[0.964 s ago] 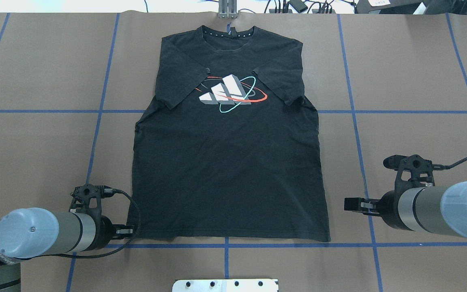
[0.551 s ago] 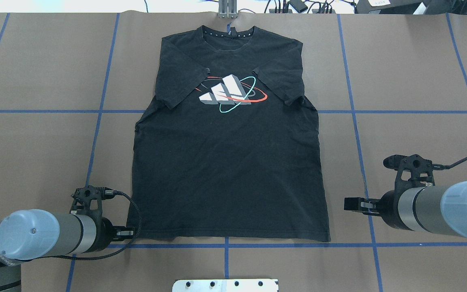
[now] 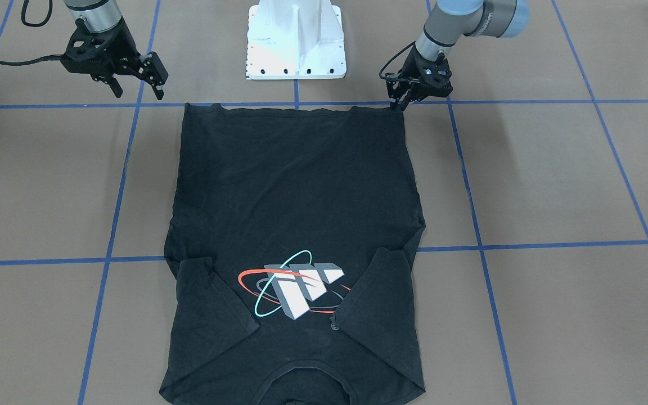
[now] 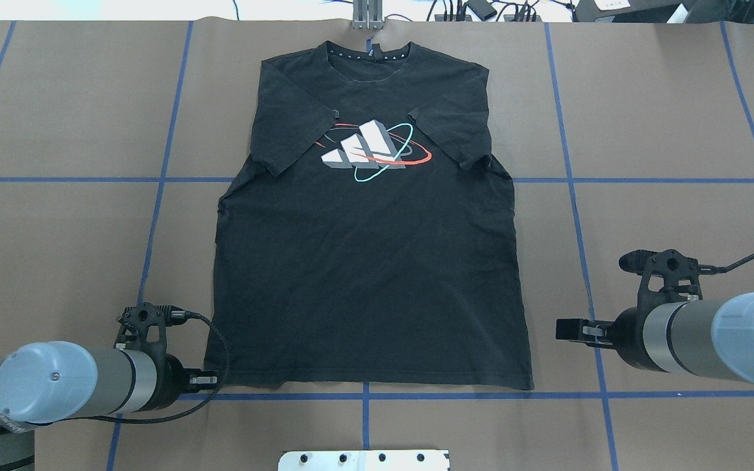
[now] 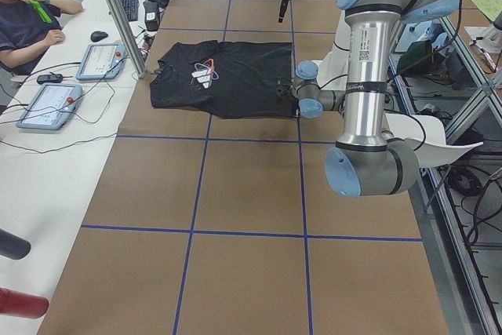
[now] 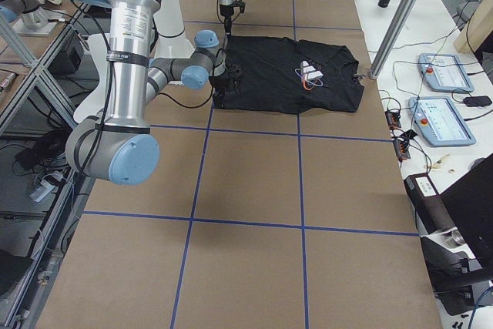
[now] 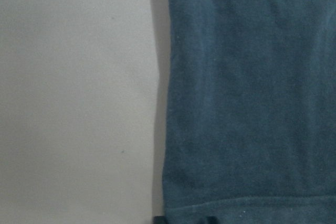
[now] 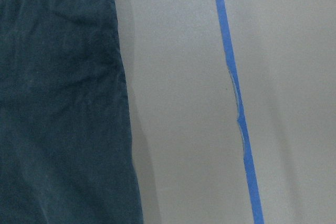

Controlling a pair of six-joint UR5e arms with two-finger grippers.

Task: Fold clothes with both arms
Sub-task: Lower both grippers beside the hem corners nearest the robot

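As seen from the front-facing camera, the black T-shirt [image 3: 296, 185] lies flat, face up, on the brown table [image 3: 554, 180]. Its hem is towards the white pedestal [image 3: 296, 39], its collar is at the far end, and both sleeves are folded in beside the logo [image 3: 296, 287]. The left gripper [image 3: 401, 103] points down at the hem corner on its own side, touching or just above it. Its fingers are close together, and I cannot tell whether cloth is between them. The right gripper [image 3: 137, 91] hangs off the opposite hem corner, clear of the cloth, with its fingers spread wide.

In the overhead view, the shirt [image 4: 364, 275] sits centred between the arms, its hem along a blue tape line [image 4: 364, 396]. The left gripper [image 4: 210, 378] meets the near left corner. The right gripper [image 4: 563, 329] is to the right of the shirt's edge, apart from it.

From the left end, the shirt [image 5: 227, 76] lies far down the table and a seated person [image 5: 23, 21] is at a side bench. Finger spacing cannot be judged here.

From the right end, the shirt [image 6: 285, 78] lies between the two arms.

The left wrist camera shows the shirt's side edge and stitched hem [image 7: 247, 203] directly below, with bare table to the left.

The right wrist camera shows the shirt's edge [image 8: 58, 103], then bare table, then a blue tape strip [image 8: 236, 103].
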